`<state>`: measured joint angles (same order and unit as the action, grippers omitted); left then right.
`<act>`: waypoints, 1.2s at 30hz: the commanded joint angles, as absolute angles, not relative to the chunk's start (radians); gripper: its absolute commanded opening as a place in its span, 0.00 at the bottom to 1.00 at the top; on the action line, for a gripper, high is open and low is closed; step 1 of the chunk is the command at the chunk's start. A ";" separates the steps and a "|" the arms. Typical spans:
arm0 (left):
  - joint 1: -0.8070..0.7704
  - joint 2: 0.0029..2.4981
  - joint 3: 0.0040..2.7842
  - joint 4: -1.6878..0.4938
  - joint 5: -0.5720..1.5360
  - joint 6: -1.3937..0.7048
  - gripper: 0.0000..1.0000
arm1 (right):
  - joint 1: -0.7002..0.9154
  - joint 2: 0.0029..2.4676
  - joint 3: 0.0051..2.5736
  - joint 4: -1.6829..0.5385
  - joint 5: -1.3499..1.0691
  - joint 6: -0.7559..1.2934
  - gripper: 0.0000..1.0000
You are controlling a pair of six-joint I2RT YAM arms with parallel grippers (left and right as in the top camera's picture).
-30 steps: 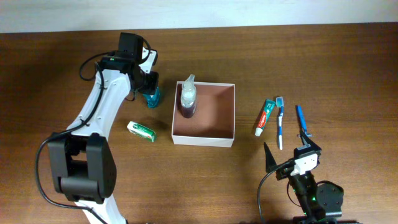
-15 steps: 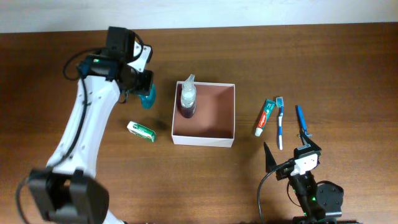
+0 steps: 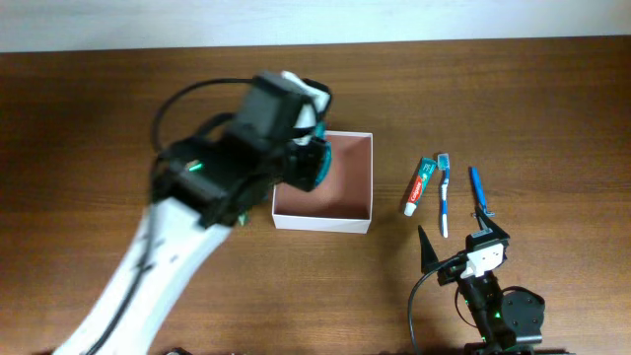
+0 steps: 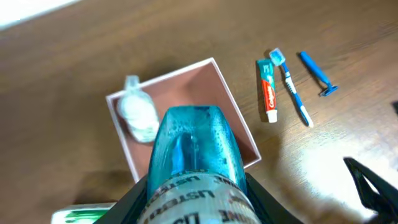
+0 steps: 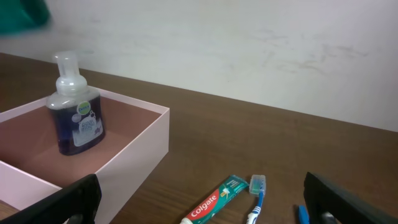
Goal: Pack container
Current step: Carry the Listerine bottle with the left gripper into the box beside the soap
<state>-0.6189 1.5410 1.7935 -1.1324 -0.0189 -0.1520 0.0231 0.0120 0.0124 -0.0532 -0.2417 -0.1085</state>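
Left hand (image 4: 196,200) pinches a teal bottle (image 4: 189,146) over the box (image 4: 239,115). Advised: lower onto bare floor beneath the hand, clear of the pump bottle (image 4: 140,115).

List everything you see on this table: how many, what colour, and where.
container: one, white walls, reddish-brown inside, mid-table.
pump bottle: one, clear with dark blue liquid and a white pump, upright inside the container.
teal bottle: one, teal, held over the container.
toothpaste tube: one, green, red and white, right of the container.
toothbrush: one, blue and white, beside the toothpaste tube.
razor: one, blue, right of the toothbrush.
small pack: one, green and white, mostly cut off at the left wrist view's bottom edge.
table: one, brown wood.
left gripper: shut on the teal bottle.
right gripper: open, empty, near the table's front edge.
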 commanded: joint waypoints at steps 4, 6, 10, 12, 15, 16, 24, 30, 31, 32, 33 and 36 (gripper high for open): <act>-0.654 1.803 1.800 -0.990 -0.133 -0.275 0.01 | 0.033 0.004 0.006 -0.056 -0.251 -0.104 0.99; -0.654 1.868 1.800 -0.934 -0.163 -0.300 0.01 | 0.033 0.004 0.006 -0.056 -0.251 -0.104 0.99; -0.657 1.959 1.800 -0.874 -0.179 -0.345 0.01 | 0.033 0.004 0.006 -0.056 -0.251 -0.104 0.99; -0.657 1.996 1.800 -0.871 -0.184 -0.366 0.01 | 0.033 0.004 0.006 -0.056 -0.251 -0.104 0.99; -0.664 2.038 1.800 -0.871 -0.181 -0.375 0.01 | 0.033 0.004 0.006 -0.056 -0.251 -0.104 0.99; -0.666 2.048 1.800 -0.869 -0.181 -0.375 0.01 | 0.033 0.004 0.006 -0.056 -0.251 -0.104 0.99; -0.665 2.053 1.818 -0.831 -0.197 -0.374 0.23 | 0.033 0.004 0.006 -0.056 -0.251 -0.104 0.99; -0.665 2.051 1.870 -0.891 -0.197 -0.374 0.47 | 0.033 0.004 0.006 -0.056 -0.251 -0.104 0.99; -0.665 2.051 1.883 -0.902 -0.197 -0.373 0.48 | 0.033 0.004 0.006 -0.056 -0.251 -0.104 0.99; -0.665 2.051 1.891 -0.909 -0.197 -0.373 0.49 | 0.033 0.004 0.006 -0.056 -0.251 -0.104 0.99; -0.665 2.051 1.912 -0.929 -0.197 -0.373 0.50 | 0.033 0.004 0.006 -0.056 -0.251 -0.104 0.99; -0.665 2.043 1.979 -0.998 -0.196 -0.373 0.51 | 0.033 0.004 0.006 -0.056 -0.251 -0.104 0.99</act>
<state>-0.6609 2.0636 1.8992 -0.9501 -0.1844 -0.3672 0.0231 0.0120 0.0124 -0.0532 -0.2417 -0.1081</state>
